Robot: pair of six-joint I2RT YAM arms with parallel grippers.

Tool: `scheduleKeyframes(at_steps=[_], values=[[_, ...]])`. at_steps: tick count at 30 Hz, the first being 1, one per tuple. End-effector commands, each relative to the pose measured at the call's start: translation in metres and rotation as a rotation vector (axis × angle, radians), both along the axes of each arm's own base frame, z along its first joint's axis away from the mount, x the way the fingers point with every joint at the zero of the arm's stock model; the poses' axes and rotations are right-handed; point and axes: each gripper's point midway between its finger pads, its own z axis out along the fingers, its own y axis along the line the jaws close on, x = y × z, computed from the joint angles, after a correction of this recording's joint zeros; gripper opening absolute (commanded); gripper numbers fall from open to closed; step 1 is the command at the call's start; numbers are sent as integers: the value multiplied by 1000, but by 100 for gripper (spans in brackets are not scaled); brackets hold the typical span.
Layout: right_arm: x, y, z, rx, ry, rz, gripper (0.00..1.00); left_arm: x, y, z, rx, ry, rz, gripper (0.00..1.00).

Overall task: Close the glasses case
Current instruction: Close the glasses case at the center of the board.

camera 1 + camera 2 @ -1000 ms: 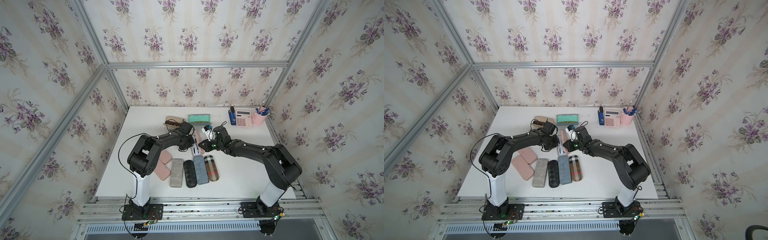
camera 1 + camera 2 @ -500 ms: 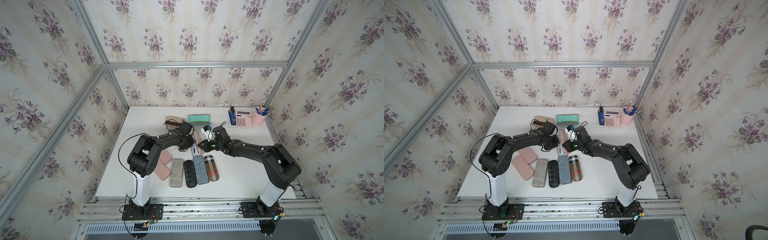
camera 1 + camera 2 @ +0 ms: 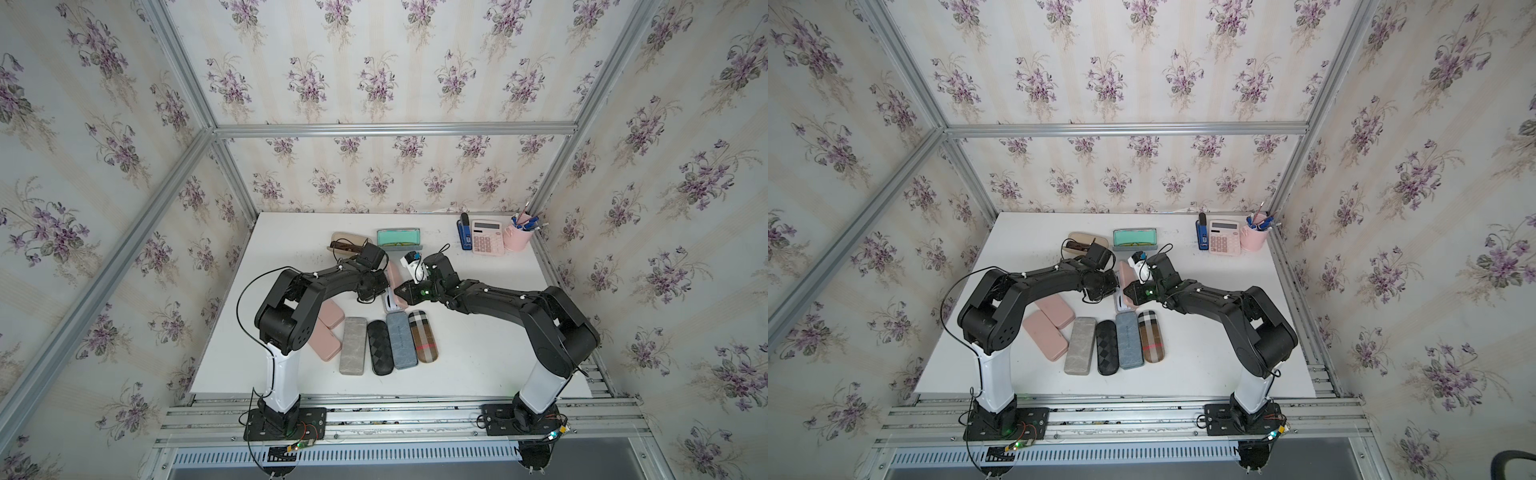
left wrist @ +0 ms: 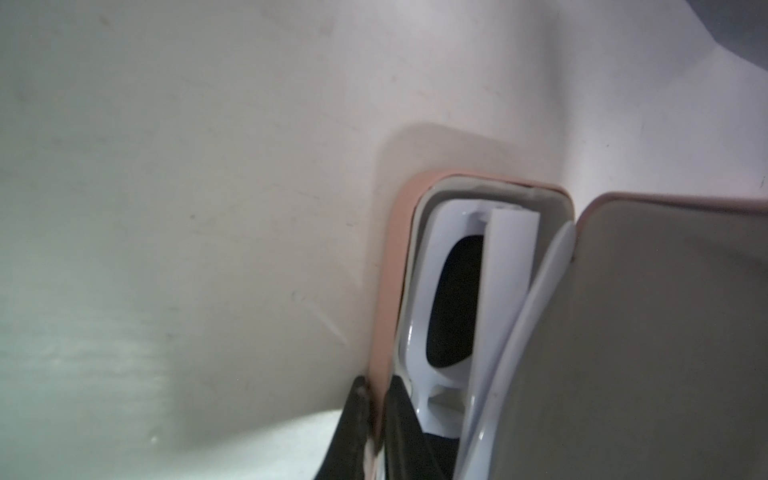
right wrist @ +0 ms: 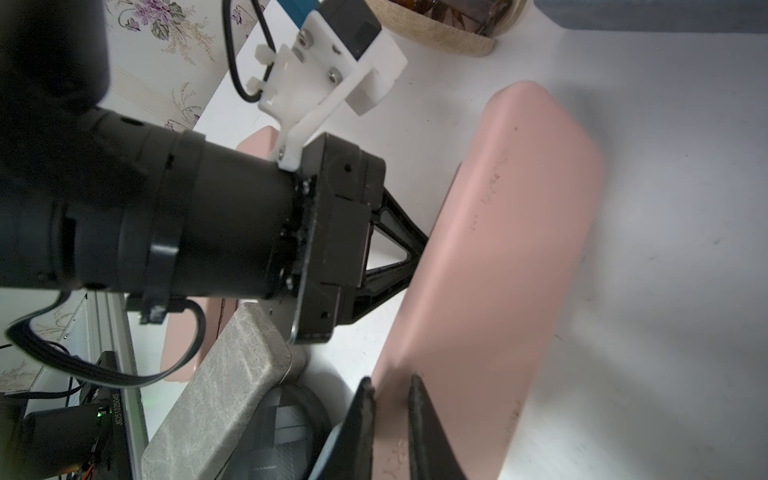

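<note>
- Case: we are logging it open at mid-surface, between the two arms and just behind a row of shut cases.
- Lid: pink and smooth, it is standing tilted up off the base and is not yet down.
- Base: it is showing a pink wall and grey lining, and white glasses with dark lenses are lying inside.
- Left fingers: we are pinching them on the base's wall, one outside and one inside.
- Right fingers: we are clamping them on the lid's edge, with the pink rim between them.
- Row, lying side by side nearer the arm bases: grey case, black case, blue case, plaid case.
- Two pink cases are lying beside the grey one, partly under the left arm.
- Far side: teal case and tan case, both lying open.
- Far corner: stapler, calculator and cup of pens, all well apart from the fingers.
</note>
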Motion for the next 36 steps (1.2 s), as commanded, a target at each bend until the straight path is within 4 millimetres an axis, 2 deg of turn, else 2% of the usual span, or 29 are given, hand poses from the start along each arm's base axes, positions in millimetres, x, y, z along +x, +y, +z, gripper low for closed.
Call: scheduleKeyframes(at_steps=[1,36], values=[[-6,-2,-11,-28,41,4,16,1,-4,3,-22,-8,-10,12],[-10,2,-23,-41,61,20,16,1,-7,10,-44,-29,-11,11]])
